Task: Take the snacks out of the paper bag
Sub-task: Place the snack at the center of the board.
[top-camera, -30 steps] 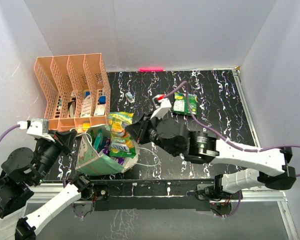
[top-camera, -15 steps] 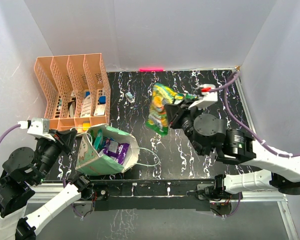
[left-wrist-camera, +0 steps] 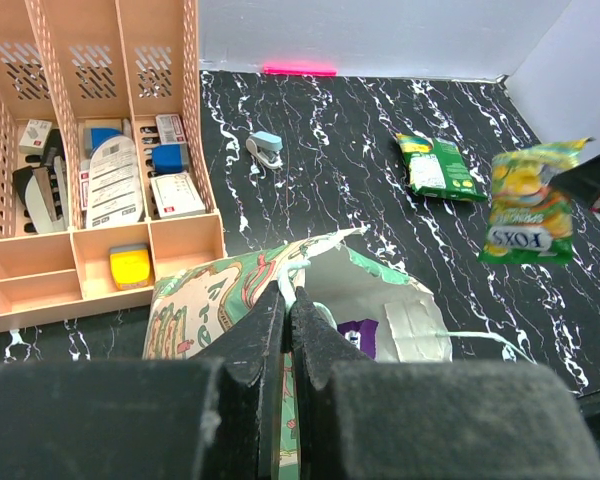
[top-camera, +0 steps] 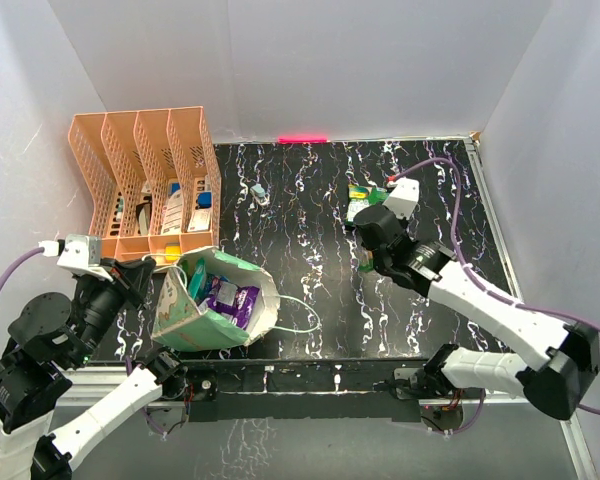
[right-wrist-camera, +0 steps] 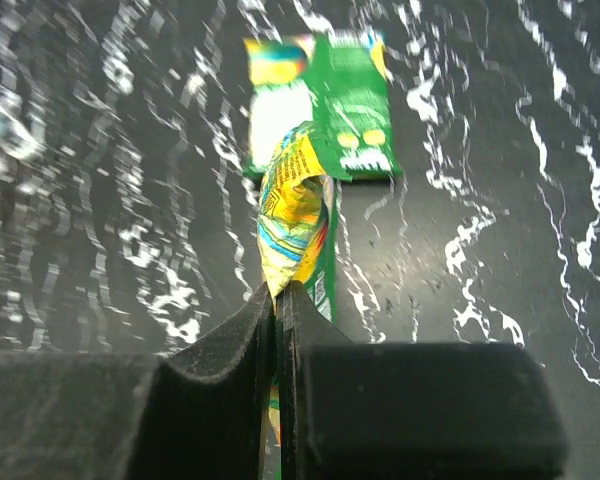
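While left tool [left-wrist-camera: 288, 292] pinches paper bag [left-wrist-camera: 185, 308], right tool [right-wrist-camera: 277, 296] grips yellow-green packet [right-wrist-camera: 292, 205]

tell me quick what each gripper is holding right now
left gripper: closed on the paper bag handle
right gripper: closed on a yellow-green snack packet

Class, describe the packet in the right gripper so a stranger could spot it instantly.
On the black marbled table's right half, find the right gripper. It pinches a yellow-green packet by one edge; the neighbouring green-and-white packet lies flat, ungripped.
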